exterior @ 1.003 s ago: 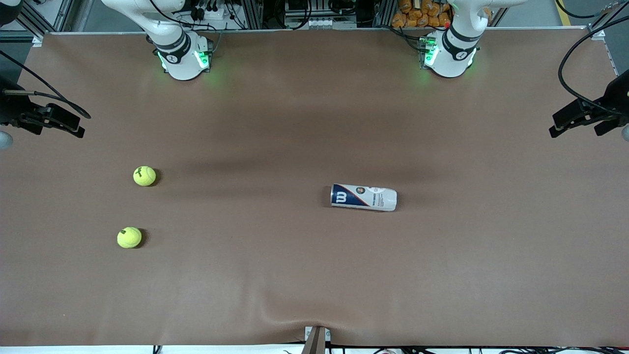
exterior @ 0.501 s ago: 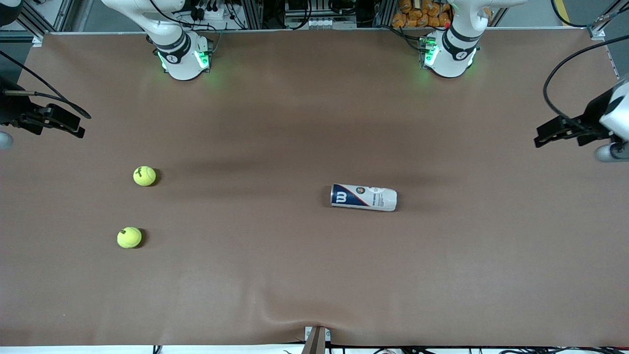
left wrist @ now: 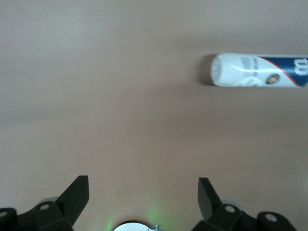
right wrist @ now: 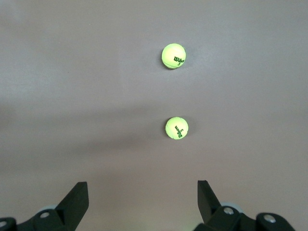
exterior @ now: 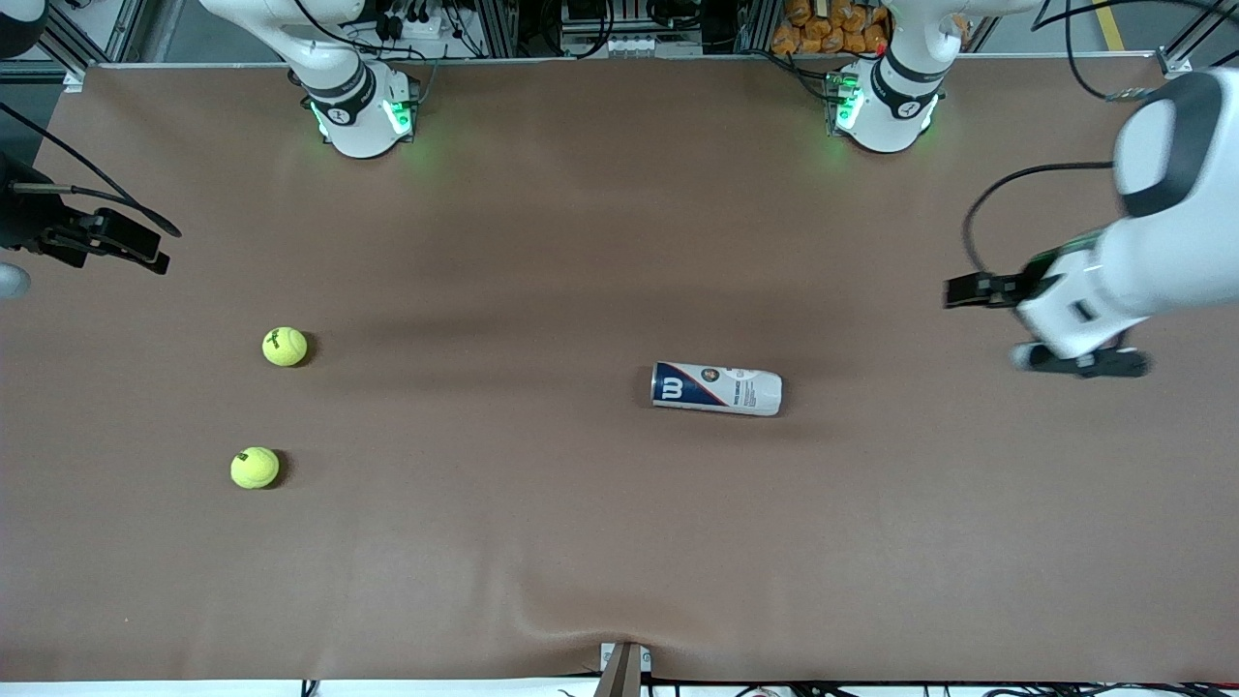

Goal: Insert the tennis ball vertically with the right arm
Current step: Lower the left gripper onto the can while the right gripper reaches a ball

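Yellow tennis balls point(right wrist: 176, 128) well apart from right end effector point(right wrist: 139, 202), open

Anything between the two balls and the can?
Nothing: the front view shows bare table between the balls and the can.

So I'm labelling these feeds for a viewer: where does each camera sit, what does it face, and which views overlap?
Front view: high across the table, facing both arm bases; shows the tennis ball can, two tennis balls, left pincer, right pincer.
Left wrist view: on the left wrist, looking down at the can; its open pincer shows.
Right wrist view: on the right wrist, looking down at both balls; its open pincer shows.
Shared: front and left wrist show the can.
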You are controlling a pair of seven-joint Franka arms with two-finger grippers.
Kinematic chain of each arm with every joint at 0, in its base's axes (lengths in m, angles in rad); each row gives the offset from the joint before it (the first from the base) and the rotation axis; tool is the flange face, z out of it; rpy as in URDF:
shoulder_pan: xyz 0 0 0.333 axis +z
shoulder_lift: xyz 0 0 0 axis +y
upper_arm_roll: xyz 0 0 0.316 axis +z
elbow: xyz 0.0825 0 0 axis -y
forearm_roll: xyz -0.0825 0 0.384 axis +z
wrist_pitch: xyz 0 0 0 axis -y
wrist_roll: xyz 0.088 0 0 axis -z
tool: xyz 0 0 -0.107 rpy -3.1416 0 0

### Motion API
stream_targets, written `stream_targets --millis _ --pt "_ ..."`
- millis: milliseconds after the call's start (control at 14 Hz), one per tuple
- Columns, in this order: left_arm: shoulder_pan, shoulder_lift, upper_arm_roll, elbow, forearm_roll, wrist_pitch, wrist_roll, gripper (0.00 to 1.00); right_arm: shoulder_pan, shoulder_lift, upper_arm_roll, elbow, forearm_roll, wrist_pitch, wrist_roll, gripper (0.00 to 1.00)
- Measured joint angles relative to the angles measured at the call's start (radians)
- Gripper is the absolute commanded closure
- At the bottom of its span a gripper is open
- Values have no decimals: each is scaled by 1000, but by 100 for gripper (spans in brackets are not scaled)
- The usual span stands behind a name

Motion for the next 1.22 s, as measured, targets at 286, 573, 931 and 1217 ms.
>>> stream_targets --millis 286,573,931,1217 --pt "-11 72 -46 42 0 35 250 0 0 7 0 -7 0 2 0 0" --pt "-18 129 -90 44 -1 111 613 0 0 25 0 -56 0 84 0 0" --pt "-45 269 -194 49 -2 309 938 0 0 84 1 -80 0 150 0 0" --pt "-115 348 -204 57 8 424 1165 0 0 113 1 -80 0 172 0 0"
